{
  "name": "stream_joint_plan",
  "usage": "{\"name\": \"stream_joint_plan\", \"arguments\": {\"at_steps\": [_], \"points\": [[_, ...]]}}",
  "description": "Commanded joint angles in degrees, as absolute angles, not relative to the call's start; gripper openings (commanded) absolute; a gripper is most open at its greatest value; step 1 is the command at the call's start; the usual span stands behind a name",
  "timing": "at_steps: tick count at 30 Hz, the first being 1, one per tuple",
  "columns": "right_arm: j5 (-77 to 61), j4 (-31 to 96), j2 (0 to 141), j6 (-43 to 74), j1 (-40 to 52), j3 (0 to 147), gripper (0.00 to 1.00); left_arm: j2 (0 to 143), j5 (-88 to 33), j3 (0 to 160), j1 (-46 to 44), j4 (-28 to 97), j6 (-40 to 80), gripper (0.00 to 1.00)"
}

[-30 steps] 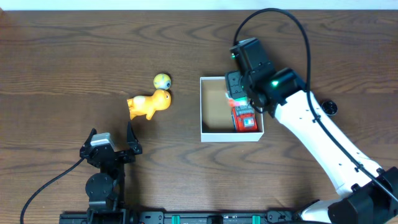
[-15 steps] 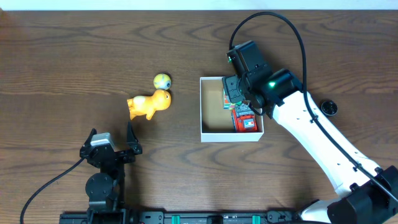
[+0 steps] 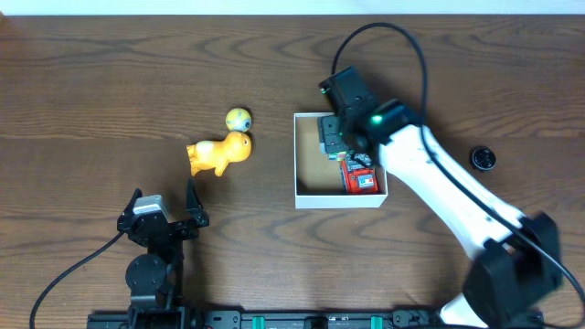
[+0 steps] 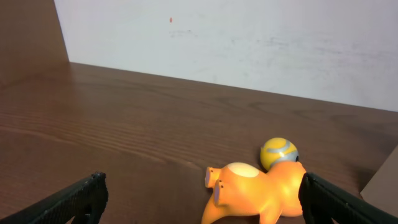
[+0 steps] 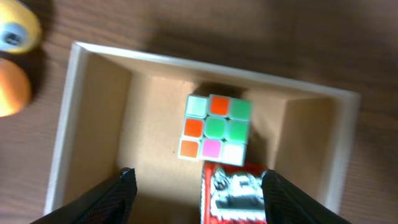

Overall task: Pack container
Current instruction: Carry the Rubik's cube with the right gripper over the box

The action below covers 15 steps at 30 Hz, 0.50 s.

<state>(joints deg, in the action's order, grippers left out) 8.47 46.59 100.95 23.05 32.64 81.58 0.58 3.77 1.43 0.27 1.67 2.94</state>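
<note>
The container (image 3: pixel 315 175) is a square white-walled box with a brown floor, right of the table's middle. Inside it lie a colour-tiled cube (image 5: pixel 215 129) and a red packaged item (image 3: pixel 360 176), which also shows in the right wrist view (image 5: pixel 235 194). My right gripper (image 3: pixel 330 136) hangs open and empty over the container's far part, its fingers (image 5: pixel 200 198) straddling the floor (image 5: pixel 155 118) below the cube. An orange animal toy (image 3: pixel 219 153) and a small yellow ball (image 3: pixel 238 118) lie left of the container. My left gripper (image 3: pixel 163 217) is open, with the toy (image 4: pixel 261 194) and ball (image 4: pixel 278 152) ahead of it.
A small black round object (image 3: pixel 483 158) lies on the table right of the container. The right arm's white link crosses the table's right side down to the front edge. A pale wall stands beyond the table's far edge.
My right gripper has moved left and down over the container. The left arm, the orange toy and the ball have not moved.
</note>
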Motion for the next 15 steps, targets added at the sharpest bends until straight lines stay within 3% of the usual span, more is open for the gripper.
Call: {"name": "stream_joint_plan", "arguments": {"at_steps": [1,15], "points": [[8.82,45.56,105.32,25.30,33.80,80.84,0.68,0.27,4.29,0.23,0.47,3.81,2.59,0.98],[13.72,44.77,112.40,27.49,33.82,80.84,0.71,0.27,4.27,0.23,0.47,3.79,2.57,0.98]]}}
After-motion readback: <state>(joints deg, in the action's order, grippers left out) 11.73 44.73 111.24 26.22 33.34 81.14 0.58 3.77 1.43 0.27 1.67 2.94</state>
